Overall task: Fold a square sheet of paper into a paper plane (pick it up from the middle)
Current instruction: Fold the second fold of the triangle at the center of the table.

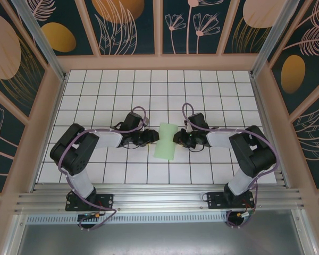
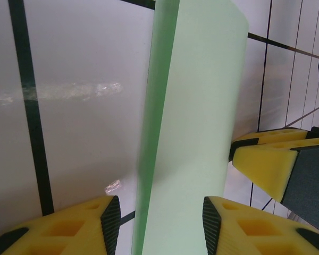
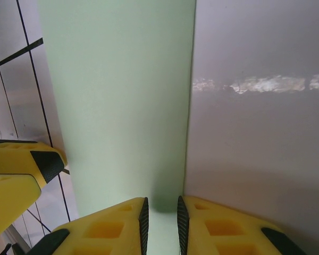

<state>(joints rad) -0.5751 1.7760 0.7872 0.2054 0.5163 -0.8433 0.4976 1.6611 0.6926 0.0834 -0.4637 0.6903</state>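
Observation:
The square sheet of paper [image 1: 165,142] is pale green and lies at the table's middle, bent over on itself into a loose, rounded half-fold. My left gripper [image 1: 153,137] meets it from the left. In the left wrist view that gripper [image 2: 160,226] is open, its pads standing either side of the sheet [image 2: 196,133] with a gap at the left pad. My right gripper [image 1: 176,139] meets it from the right. In the right wrist view it [image 3: 161,226] is nearly closed, with the sheet's [image 3: 122,106] right edge between the pads. A paper plane is out of view.
The white grid table [image 1: 95,95] is walled by a pink frame on three sides. An aluminium rail [image 1: 159,202] carries both arm bases at the near edge. Each wrist view catches the other arm's yellow fingers [image 2: 271,164] [image 3: 21,170] close beside the sheet.

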